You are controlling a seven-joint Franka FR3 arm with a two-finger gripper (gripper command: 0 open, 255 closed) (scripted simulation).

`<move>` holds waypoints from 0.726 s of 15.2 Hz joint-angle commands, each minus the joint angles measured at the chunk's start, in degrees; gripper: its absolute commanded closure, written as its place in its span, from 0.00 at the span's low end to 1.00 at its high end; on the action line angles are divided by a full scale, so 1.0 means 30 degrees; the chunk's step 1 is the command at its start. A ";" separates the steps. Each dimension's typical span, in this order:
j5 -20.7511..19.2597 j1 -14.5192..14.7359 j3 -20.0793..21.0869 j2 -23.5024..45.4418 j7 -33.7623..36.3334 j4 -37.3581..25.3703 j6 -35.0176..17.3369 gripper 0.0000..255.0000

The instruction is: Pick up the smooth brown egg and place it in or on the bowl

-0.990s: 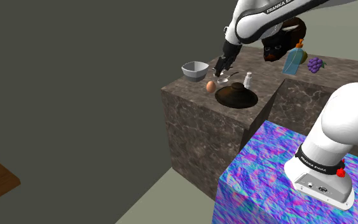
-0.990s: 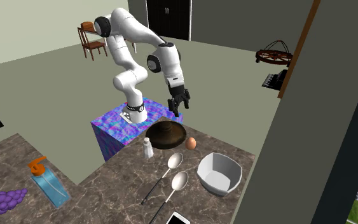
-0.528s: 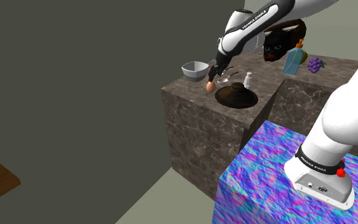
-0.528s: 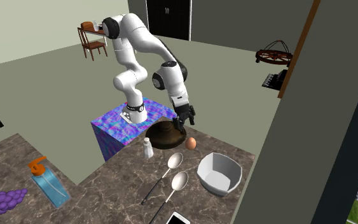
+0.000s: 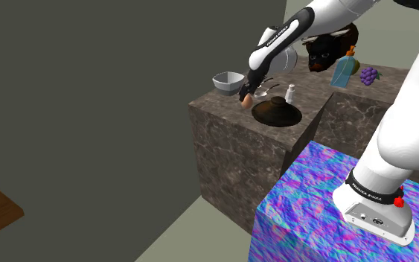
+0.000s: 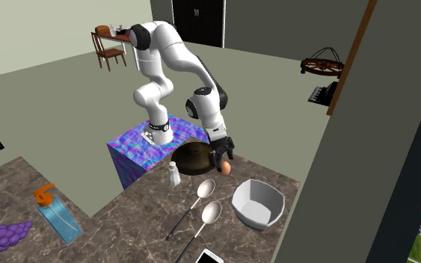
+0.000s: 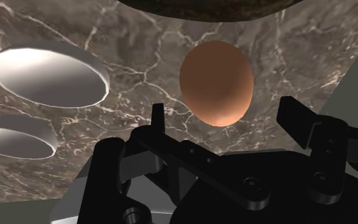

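End effector lowered to egg | fingers apart, not touching it | egg standing upright, long axis vertical

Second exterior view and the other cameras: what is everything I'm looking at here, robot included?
egg: 1, brown, on the counter beside the dark dish
bowl: 1, white, on the counter near the egg
dark dish: 1, dark brown, counter edge nearest the stand
spoons: 2, silver, side by side beside the bowl
shaker: 1, white, beside the dark dish
bottle: 1, blue with orange top, far end of counter
grapes: 1 bunch, purple, next to the bottle
counter: 1, dark marbled
stand: 1, blue-purple patterned, under the arm
arm: 1, white, bent over the egg
fingers: 2, black, open, either side of the egg
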State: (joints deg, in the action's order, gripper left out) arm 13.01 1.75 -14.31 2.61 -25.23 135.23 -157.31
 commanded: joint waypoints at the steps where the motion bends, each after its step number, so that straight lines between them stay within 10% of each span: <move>1: 0.0516 -0.0021 0.0071 0.0560 -0.0415 -0.0138 -0.0389 0.00; 10: 0.0908 -0.0057 0.0175 0.1004 -0.0705 -0.0259 -0.0681 0.00; 11: 0.0908 -0.0057 0.0175 0.1004 -0.0705 -0.0259 -0.0681 1.00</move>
State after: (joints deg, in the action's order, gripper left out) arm 15.74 1.58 -13.79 5.62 -27.35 134.44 -159.36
